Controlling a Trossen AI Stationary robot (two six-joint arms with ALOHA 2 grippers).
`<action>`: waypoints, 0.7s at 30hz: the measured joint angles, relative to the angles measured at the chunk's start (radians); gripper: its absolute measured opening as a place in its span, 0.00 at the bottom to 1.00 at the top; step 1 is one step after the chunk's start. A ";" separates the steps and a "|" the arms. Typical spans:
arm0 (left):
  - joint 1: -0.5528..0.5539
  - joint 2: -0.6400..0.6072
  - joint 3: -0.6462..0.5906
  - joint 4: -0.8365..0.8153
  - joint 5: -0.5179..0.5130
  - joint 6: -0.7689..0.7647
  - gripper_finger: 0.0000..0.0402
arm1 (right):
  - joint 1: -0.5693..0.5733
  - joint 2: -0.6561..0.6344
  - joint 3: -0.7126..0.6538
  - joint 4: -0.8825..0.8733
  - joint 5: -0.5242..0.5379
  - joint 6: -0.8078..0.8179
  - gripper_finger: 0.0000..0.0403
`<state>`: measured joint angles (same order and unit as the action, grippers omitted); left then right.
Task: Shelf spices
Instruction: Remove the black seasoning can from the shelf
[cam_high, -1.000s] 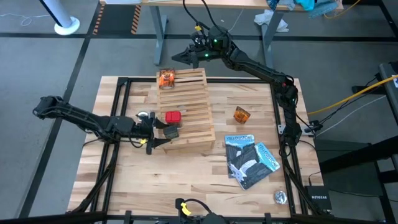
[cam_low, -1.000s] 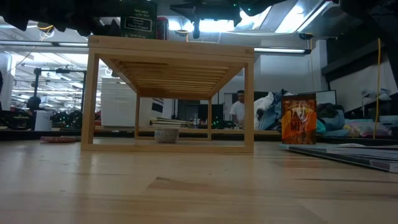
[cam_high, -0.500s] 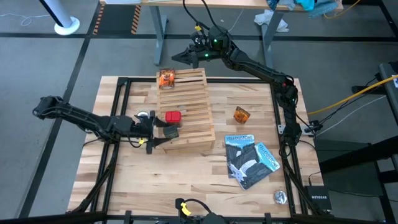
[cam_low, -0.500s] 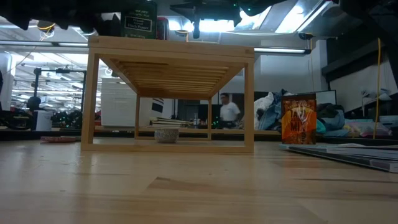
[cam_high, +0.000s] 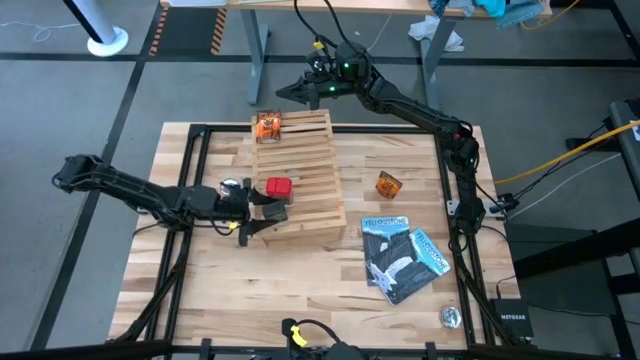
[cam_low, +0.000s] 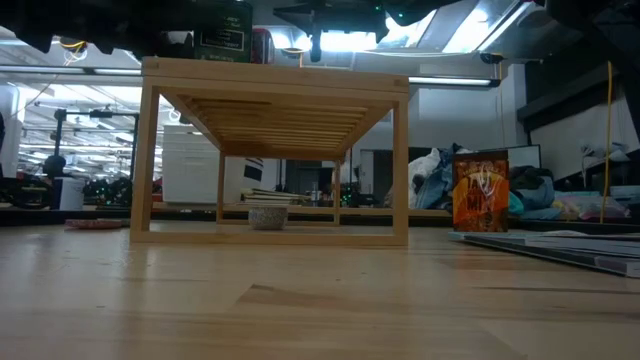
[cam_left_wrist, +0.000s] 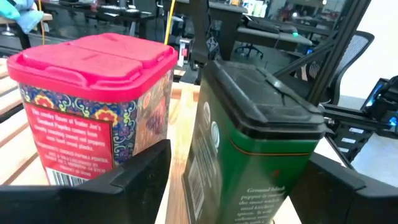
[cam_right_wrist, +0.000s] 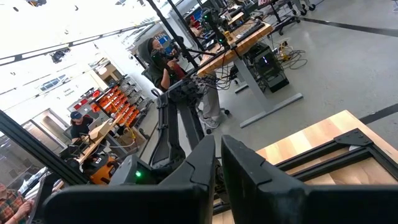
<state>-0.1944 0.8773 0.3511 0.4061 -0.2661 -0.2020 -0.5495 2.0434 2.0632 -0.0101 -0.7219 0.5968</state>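
We find the left gripper low at the near left corner of the shelf, its fingers standing wide on either side of a dark box with a green label. From its wrist camera the fingers flank the box, but we cannot tell whether they press on it or stand just clear. The box stands upright on the slats, just beside a red box. A small round tin lies on the table close to the shelf's left edge.

The shelf itself is a pale slatted rack on four legs, set on a butcher-block table framed by black rails. At its far left corner stands an orange packet.

The right gripper waits raised beyond the far edge of the table, fingers closed together and holding nothing.

To the right of the shelf, a second orange packet stands alone on the wood. Nearer the front lie two overlapping blue-and-black booklets, and a second tin sits at the near right corner.

Beyond the table, grey floor carries desk legs and cables; the right wrist camera shows people seated at workbenches.
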 joint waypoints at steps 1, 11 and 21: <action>0.000 0.003 0.000 0.000 0.000 0.000 0.67 | 0.000 0.000 0.000 0.000 0.000 0.000 0.08; 0.000 0.003 0.000 -0.006 -0.001 0.002 0.34 | 0.000 0.000 0.000 0.000 0.000 0.000 0.08; 0.000 -0.039 0.000 0.007 0.000 0.008 0.25 | 0.000 0.000 0.000 0.000 0.000 0.000 0.08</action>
<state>-0.1947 0.8380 0.3511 0.4126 -0.2665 -0.1944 -0.5492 2.0434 2.0632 -0.0101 -0.7219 0.5967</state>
